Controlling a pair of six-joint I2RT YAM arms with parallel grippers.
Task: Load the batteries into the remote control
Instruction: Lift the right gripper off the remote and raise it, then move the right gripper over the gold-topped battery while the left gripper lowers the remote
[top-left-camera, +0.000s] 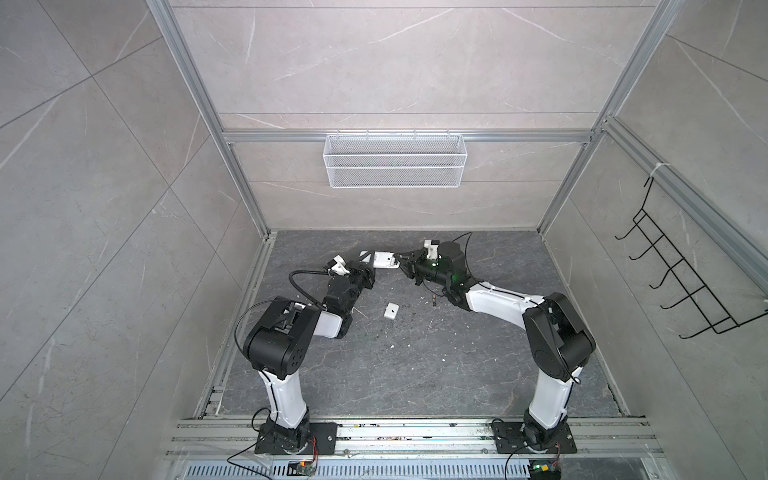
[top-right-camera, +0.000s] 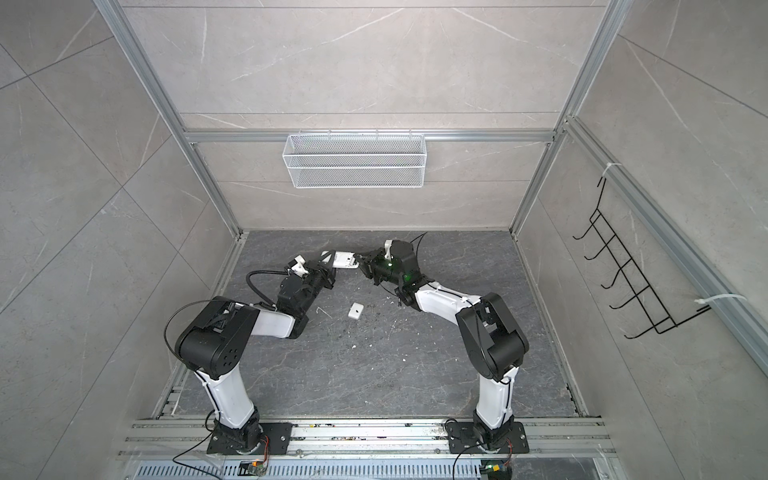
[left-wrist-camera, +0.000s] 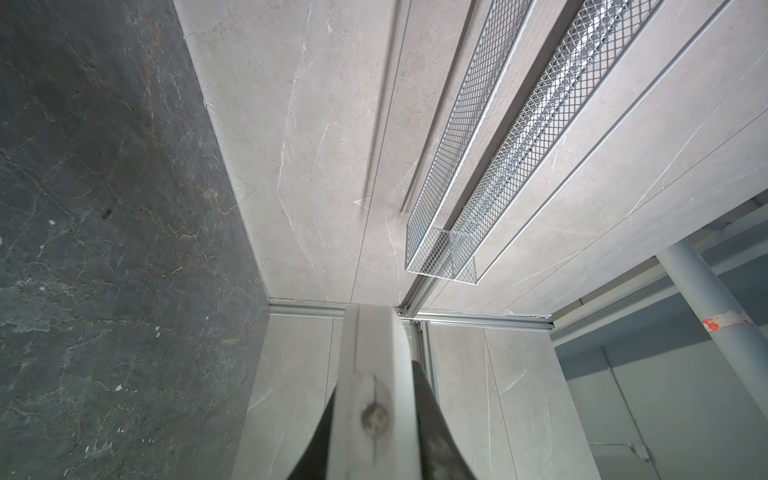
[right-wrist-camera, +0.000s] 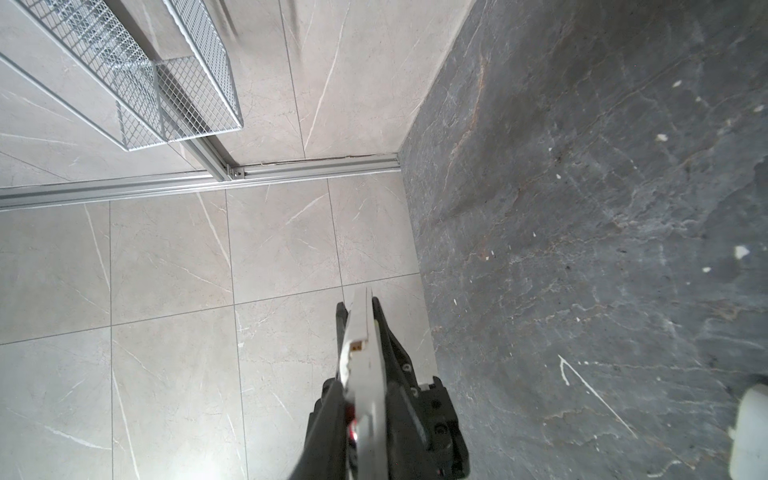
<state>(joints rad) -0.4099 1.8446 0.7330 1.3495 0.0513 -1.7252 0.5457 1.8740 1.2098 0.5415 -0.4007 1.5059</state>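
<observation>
The white remote control hangs above the back of the table, held at both ends. My left gripper is shut on its left end. In the left wrist view the remote control shows edge-on between the dark fingers of the left gripper. My right gripper is shut on the right end. In the right wrist view the remote control runs out from between the jaws of the right gripper. One dark battery lies on the table beside the right forearm.
A small white cover plate lies on the dark table between the arms. White specks are scattered over the table. A white mesh basket hangs on the back wall, and a black wire rack on the right wall.
</observation>
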